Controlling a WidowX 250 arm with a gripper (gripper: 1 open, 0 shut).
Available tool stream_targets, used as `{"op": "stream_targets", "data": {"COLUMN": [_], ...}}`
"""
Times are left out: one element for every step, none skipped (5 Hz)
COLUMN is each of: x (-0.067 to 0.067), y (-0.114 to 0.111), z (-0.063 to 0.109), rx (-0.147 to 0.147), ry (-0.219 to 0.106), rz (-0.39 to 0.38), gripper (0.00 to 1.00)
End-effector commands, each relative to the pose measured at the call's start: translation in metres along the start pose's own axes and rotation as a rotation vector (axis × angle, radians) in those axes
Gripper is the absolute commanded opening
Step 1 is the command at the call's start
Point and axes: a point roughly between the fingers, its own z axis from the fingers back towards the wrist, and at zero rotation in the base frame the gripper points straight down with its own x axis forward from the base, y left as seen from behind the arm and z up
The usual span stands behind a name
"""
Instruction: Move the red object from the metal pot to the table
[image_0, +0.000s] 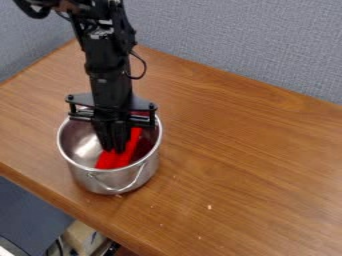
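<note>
Black arm reaches straight down into the metal pot (83, 172), which sits at the near left of the table (247, 150). Gripper (115, 143) is inside the pot with fingers drawn nearly together, pinching the red object (120, 156). Red object leans against the pot's right inner wall, lower end at the pot bottom. Pot's handle faces near.

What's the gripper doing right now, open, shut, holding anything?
Gripper: shut, down inside the pot, closed on the red block.
</note>
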Motion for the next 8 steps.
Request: {"op": "stream_targets", "data": {"x": [0.008, 0.009, 0.009, 0.009, 0.009, 0.008, 0.007, 0.006], "y": [-0.005, -0.006, -0.007, -0.009, -0.01, -0.011, -0.012, -0.015], "z": [0.018, 0.02, 0.022, 0.025, 0.027, 0.03, 0.033, 0.038], "rx": [0.005, 0.01, 0.015, 0.019, 0.025, 0.031, 0.035, 0.04], "ry": [-0.072, -0.073, -0.076, -0.081, -0.085, -0.086, -0.085, -0.085], "rz": [-0.023, -0.024, -0.027, -0.03, -0.033, -0.035, -0.036, -0.042], "gripper": [0.0, 0.0, 0.0, 0.0, 0.0, 0.0, 0.0, 0.0]}}
